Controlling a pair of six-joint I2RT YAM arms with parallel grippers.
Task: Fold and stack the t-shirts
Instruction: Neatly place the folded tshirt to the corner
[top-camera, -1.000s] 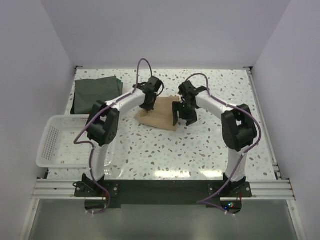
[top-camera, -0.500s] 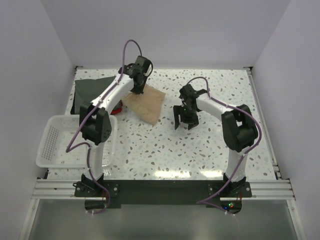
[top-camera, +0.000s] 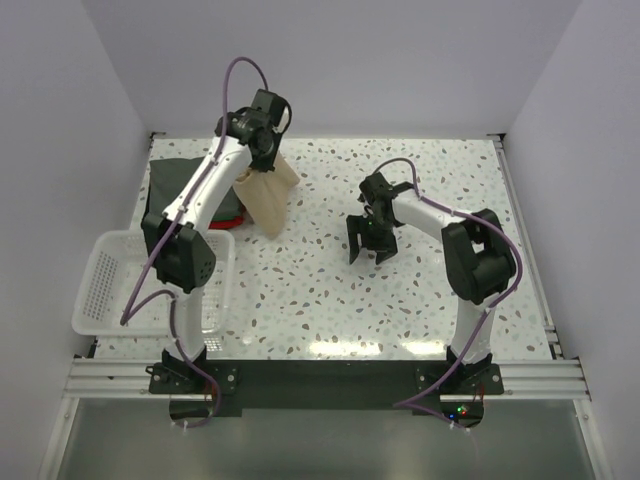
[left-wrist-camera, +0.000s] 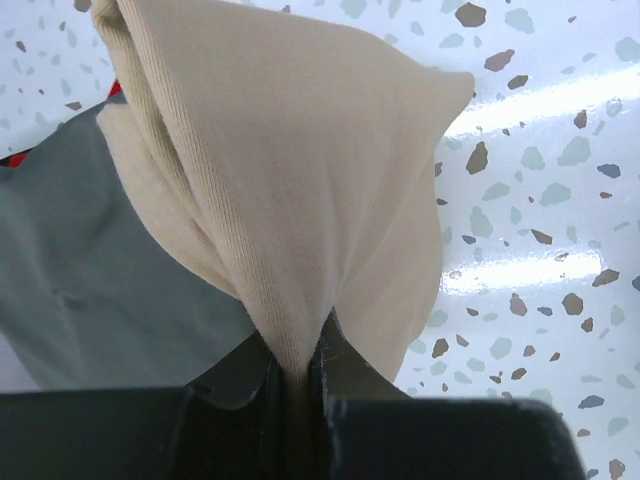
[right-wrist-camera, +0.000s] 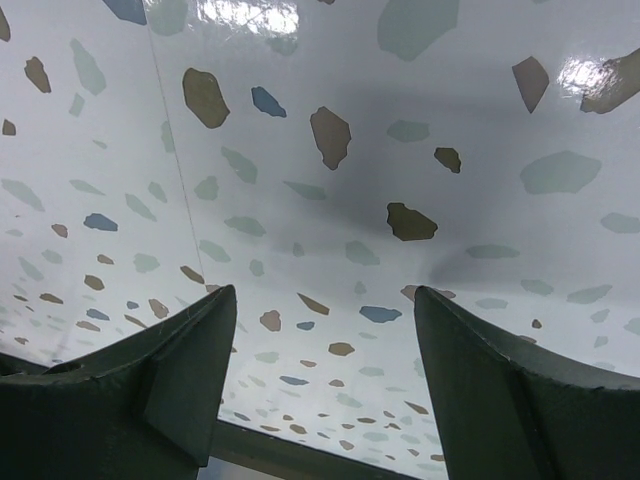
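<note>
Your left gripper (left-wrist-camera: 300, 352) is shut tight on a pinched pleat of the tan t-shirt (left-wrist-camera: 290, 180), fingers closed with only cloth between them. From that pinch the shirt hangs down and fans out in a bunched cone, its long axis running from the pincer toward the near side of the table (top-camera: 400, 300). Whether its lower edge touches the surface you cannot tell from above.

What the coming move turns on is direction – the dark grey-green t-shirt (top-camera: 185, 185) lies flat in the far left corner, to the left of your pincer, with the red t-shirt (top-camera: 232, 220) showing as a thin edge at its near right corner. In the left wrist view the hanging cloth already overlaps the dark shirt's right border, so the stack is just beside the load, not under it. I judge the carry has to go leftward before you lower, and the bunched fold may need laying out flat.

Your right gripper (top-camera: 367, 245) is wide open with nothing between its fingers, hanging over bare terrazzo well apart to the right – the left arm is plainly the nearer one. The white basket (top-camera: 100, 290) sits near left, out of the path
</note>
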